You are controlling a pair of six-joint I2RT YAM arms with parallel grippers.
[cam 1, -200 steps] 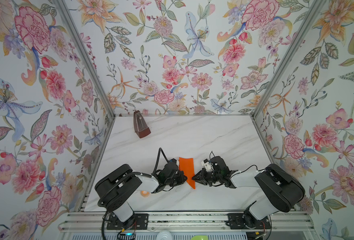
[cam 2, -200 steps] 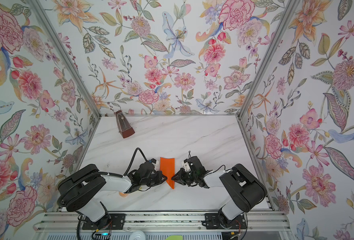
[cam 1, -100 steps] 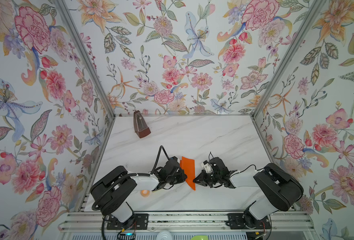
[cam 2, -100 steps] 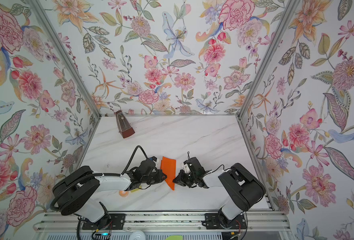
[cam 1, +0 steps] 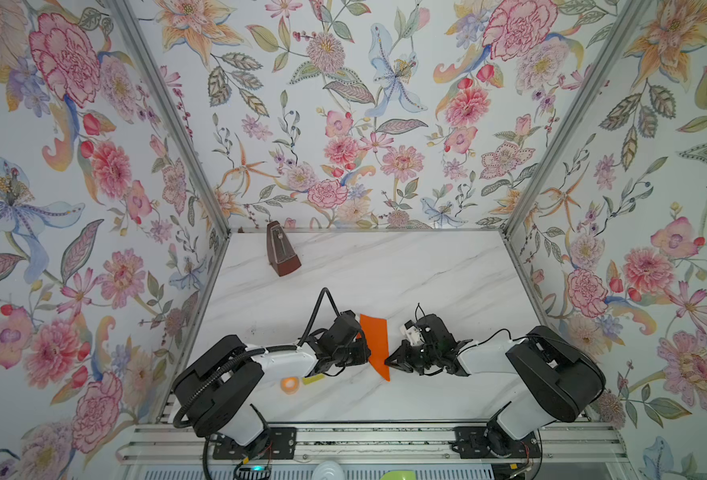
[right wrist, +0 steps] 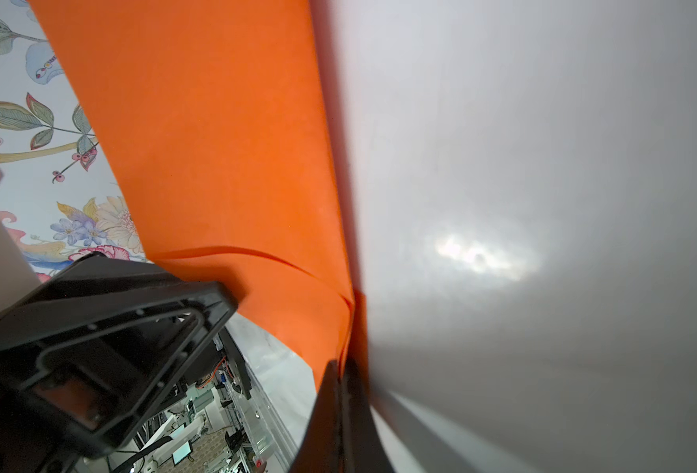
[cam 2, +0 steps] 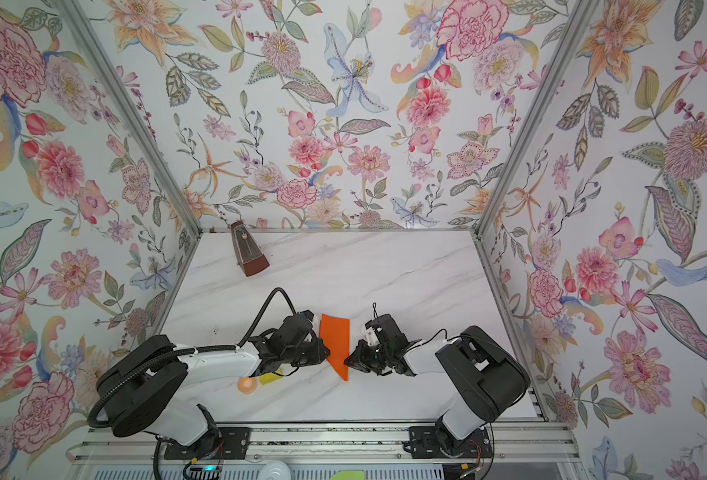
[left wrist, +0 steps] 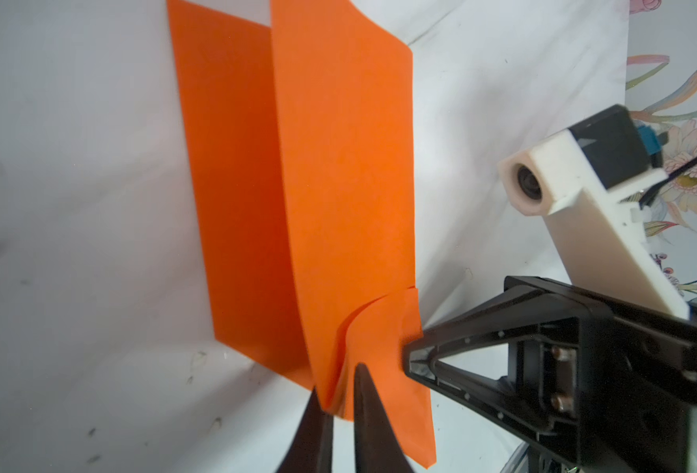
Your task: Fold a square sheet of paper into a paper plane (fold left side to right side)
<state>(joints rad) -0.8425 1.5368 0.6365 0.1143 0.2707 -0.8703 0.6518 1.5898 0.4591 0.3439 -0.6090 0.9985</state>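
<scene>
A white marble-patterned tabletop point(cam 1: 426, 282) is enclosed on three sides by walls point(cam 1: 343, 104) papered with large pink, orange and blue flowers, and the corners are edged by pale metal posts point(cam 1: 170, 116). A grey rail point(cam 1: 364, 446) is seen along the front edge, where both arms are mounted. A brown metronome point(cam 1: 281, 253) is set near the back left corner. A small orange tape ring point(cam 1: 289, 384) and a yellow block point(cam 1: 313, 378) are placed just beside each other by the left arm. The orange paper point(cam 1: 374, 340), creased into a narrow shape with a point toward the front, is found at the middle front of the tabletop, between the two arms. In the left wrist view its layers are pinched between the nearly closed fingers of the left gripper point(left wrist: 338, 393). The opposite edge is clamped by the right gripper point(right wrist: 340, 368), whose fingers are pressed together on it.
</scene>
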